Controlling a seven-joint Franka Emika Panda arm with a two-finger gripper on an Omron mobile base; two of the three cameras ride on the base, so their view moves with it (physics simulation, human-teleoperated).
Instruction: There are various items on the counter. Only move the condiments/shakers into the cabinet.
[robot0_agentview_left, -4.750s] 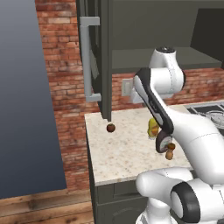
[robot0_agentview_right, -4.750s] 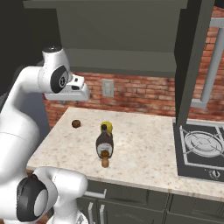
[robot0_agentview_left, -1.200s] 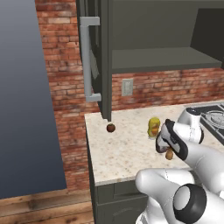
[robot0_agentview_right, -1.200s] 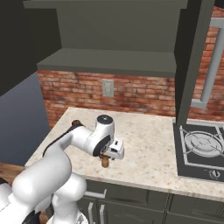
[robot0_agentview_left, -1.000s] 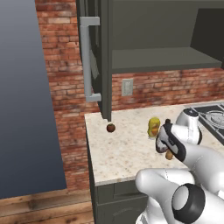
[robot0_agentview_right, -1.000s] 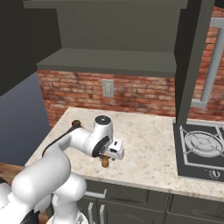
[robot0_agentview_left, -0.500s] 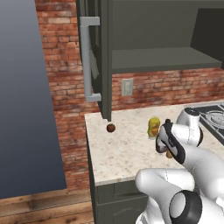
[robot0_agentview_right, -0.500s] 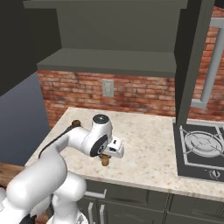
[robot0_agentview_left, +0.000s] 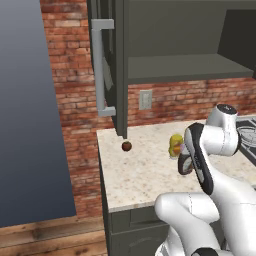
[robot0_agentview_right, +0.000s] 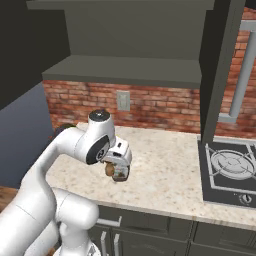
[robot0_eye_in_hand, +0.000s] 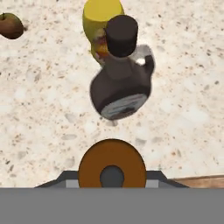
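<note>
Shaker (robot0_eye_in_hand: 112, 168), brown wooden, sits between the gripper (robot0_eye_in_hand: 112, 177) fingers at the bottom of the hand view, seen from above as a brown disc with a dark centre hole. Jaws are drawn in narrow, clamped on it from both sides. In the right base view the gripper (robot0_agentview_right: 116, 172) is low over the counter (robot0_agentview_right: 165, 165), near its front edge and toward its left half, with the shaker (robot0_agentview_right: 110, 169) showing as a brown patch at the hand. From these views I cannot tell whether the shaker's base touches the stone.

Dark bottle (robot0_eye_in_hand: 120, 78) stands upright just past the shaker, further from the front edge; black cap, bulbous body with a small side handle, pale label. Yellow squeeze bottle (robot0_eye_in_hand: 101, 22) is directly behind it, touching or nearly so; contact not resolvable. In the left base view the yellow squeeze bottle (robot0_agentview_left: 175, 146) shows beside the forearm, with a red label patch.

Apple rests well apart from the bottles, toward the counter's left edge, below the lower corner of the open cabinet door (robot0_agentview_left: 112, 65). In the hand view the apple is at the upper left.

Cabinet (robot0_agentview_left: 190, 65) is open above the counter; its shelf is bare where visible. Stove (robot0_agentview_right: 231, 172) adjoins the counter's right edge.
</note>
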